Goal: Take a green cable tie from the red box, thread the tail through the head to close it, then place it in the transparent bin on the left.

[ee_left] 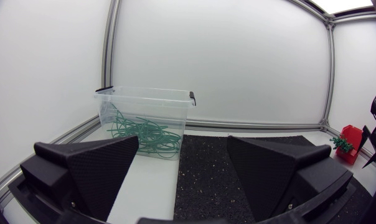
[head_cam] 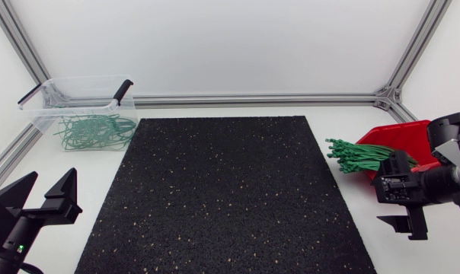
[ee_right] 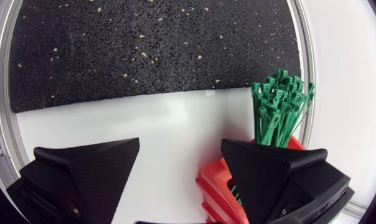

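At the right edge of the white table (head_cam: 89,164), a red plastic box (head_cam: 413,137) with a bundle of straight green cable ties (head_cam: 359,156) poking out toward the black speckled rubber mat (head_cam: 222,198); just beside that box, the right end effector (head_cam: 397,205), fingers spread wide and released, nothing between them; in the right wrist view, tie heads ahead of 1 finger and close to it, contact not possible to tell.

At the far left corner, a transparent plastic bin (head_cam: 39,114) with black handle clips, holding a tangle of curved green loops (head_cam: 93,131); near the front left, beside the mat and well apart from the bin, the left end effector (head_cam: 51,179), likewise released and empty, pointed toward the bin.

On progress, as a judgement only: looks like the very start of 1 cycle; no tie lifted out of the bundle, none in either end effector, none lying on the mat. Judging by the tangle in the bin, several ties closed and delivered already; exact count impossible to read.

Left to do, by this reading: all 3 steps; 1 tie to be pinched from the bundle without dragging its neighbours along; tail to be fed through head, most likely with both arms meeting over the mat; closed loop to be carried across and dropped into the bin on the left.
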Controlling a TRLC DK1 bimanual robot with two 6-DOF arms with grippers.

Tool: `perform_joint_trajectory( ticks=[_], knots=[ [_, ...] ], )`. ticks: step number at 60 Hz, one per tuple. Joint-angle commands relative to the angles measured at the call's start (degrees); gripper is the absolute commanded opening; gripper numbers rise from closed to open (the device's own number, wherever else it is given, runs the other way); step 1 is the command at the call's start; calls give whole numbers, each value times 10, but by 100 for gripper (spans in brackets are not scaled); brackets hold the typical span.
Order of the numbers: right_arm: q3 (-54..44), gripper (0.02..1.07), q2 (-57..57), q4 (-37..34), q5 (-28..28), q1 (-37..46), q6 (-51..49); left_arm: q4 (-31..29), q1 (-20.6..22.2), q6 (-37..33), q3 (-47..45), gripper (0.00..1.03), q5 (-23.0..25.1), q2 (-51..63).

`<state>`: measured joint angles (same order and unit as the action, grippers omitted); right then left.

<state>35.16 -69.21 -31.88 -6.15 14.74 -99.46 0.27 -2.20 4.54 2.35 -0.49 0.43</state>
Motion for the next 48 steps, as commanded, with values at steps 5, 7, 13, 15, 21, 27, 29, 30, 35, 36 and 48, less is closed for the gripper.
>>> perform_joint_trajectory(
  ticks=[5, 7, 13, 15, 21, 27, 29, 30, 35, 36, 48],
  knots=[
    [25, 98, -1, 7, -5, -9, 8, -13, 0, 11, -22, 99, -3, 5],
    [28, 98, -7, 13, -5, -10, 13, -13, 0, 11, -22, 99, -3, 5],
    [39, 98, -23, 36, -4, -14, 24, -13, 0, 11, -23, 99, -3, 5],
    [44, 98, -29, 42, -4, -15, 28, -13, 0, 11, -22, 99, -3, 5],
    [63, 98, -55, 52, -5, -15, 36, -13, -1, 11, -23, 99, -3, 5],
    [75, 98, -76, 59, -5, -15, 39, -13, 1, 11, -22, 99, -3, 5],
    [78, 98, -88, 59, -6, -15, 39, -13, 1, 11, -22, 99, -3, 5],
    [79, 98, -90, 59, -6, -15, 39, -13, 1, 11, -23, 99, -3, 5],
    [76, 98, -102, 55, -5, -15, 38, -13, 2, 11, -22, 99, -3, 5],
    [72, 98, -102, 53, -5, -15, 37, -13, 2, 11, -23, 99, -3, 5],
    [39, 98, -62, 21, 3, -10, 10, -13, 2, 11, -22, 99, -3, 8]
  ],
)
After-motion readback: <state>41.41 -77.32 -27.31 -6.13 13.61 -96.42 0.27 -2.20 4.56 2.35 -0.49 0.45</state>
